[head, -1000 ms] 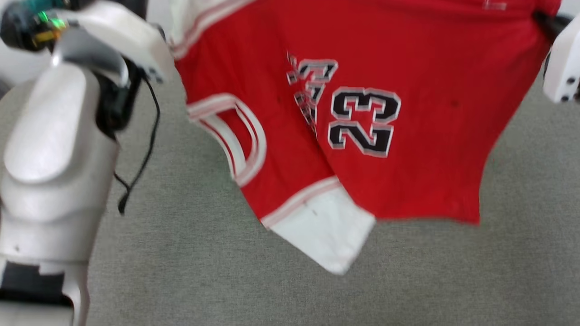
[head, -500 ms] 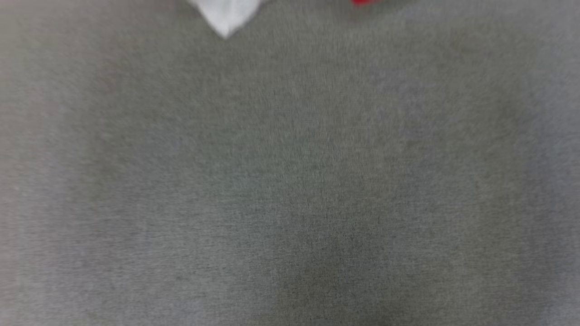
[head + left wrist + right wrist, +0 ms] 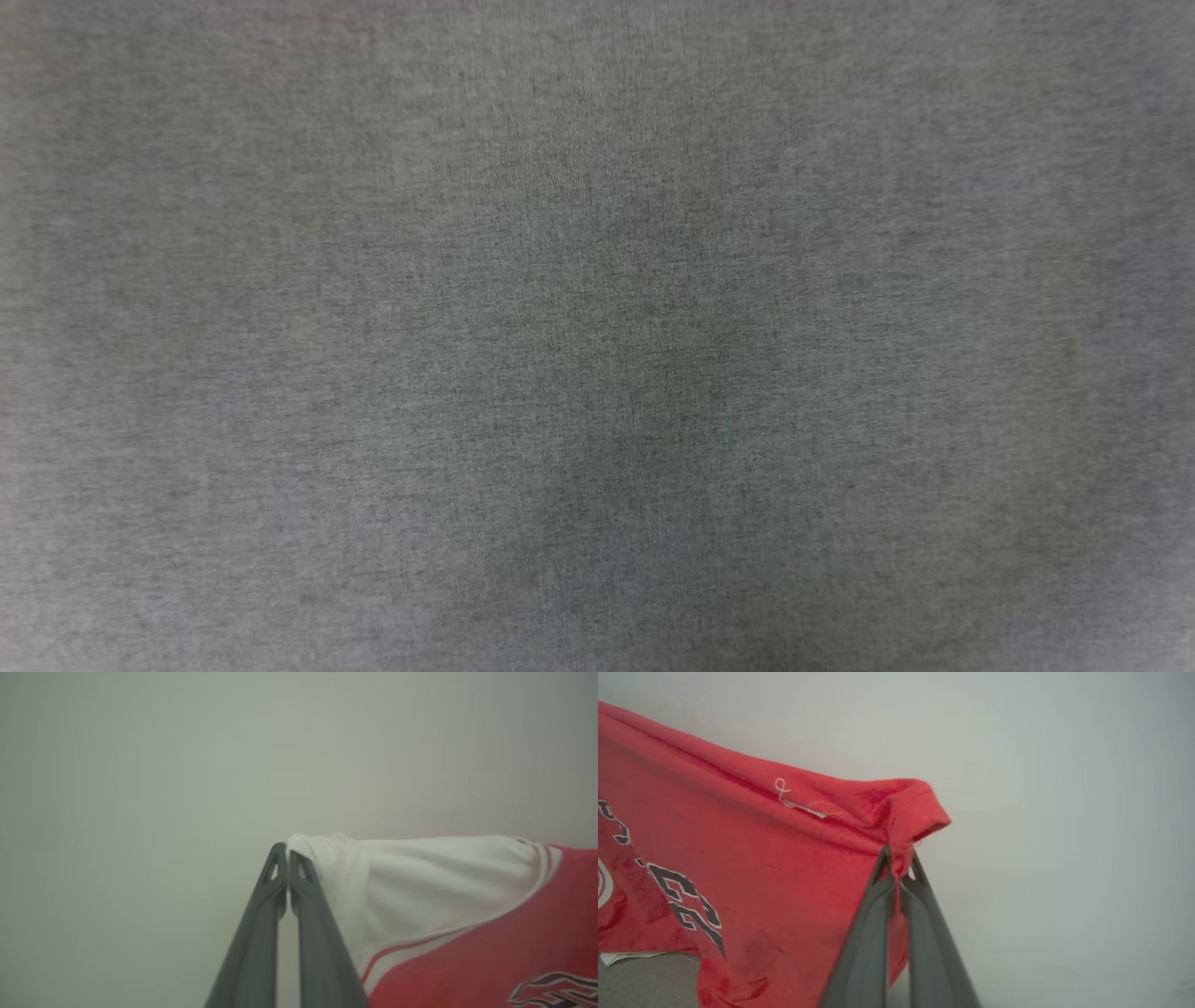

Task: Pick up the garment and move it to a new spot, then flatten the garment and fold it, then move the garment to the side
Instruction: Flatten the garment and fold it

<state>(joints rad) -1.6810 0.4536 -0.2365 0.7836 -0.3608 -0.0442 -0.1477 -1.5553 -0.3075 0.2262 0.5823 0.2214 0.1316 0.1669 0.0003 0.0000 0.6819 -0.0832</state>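
Observation:
The garment (image 3: 444,877) hangs stretched in the air between my two grippers. In the left wrist view my left gripper (image 3: 286,851) is shut, its tips pinching the edge of the white sleeve, with striped trim and red cloth running off to the right. In the right wrist view my right gripper (image 3: 899,858) is shut on a bunched red hem corner of the garment (image 3: 775,858), whose black "23" print hangs at the left.
The head view looks down on a flat grey fabric surface (image 3: 597,336). A strip of the same grey surface (image 3: 644,980) lies below the hanging cloth. A plain pale wall (image 3: 187,765) stands behind both grippers.
The head camera has swung, so the garment and both arms have slid out past the top of its picture, leaving the grey surface.

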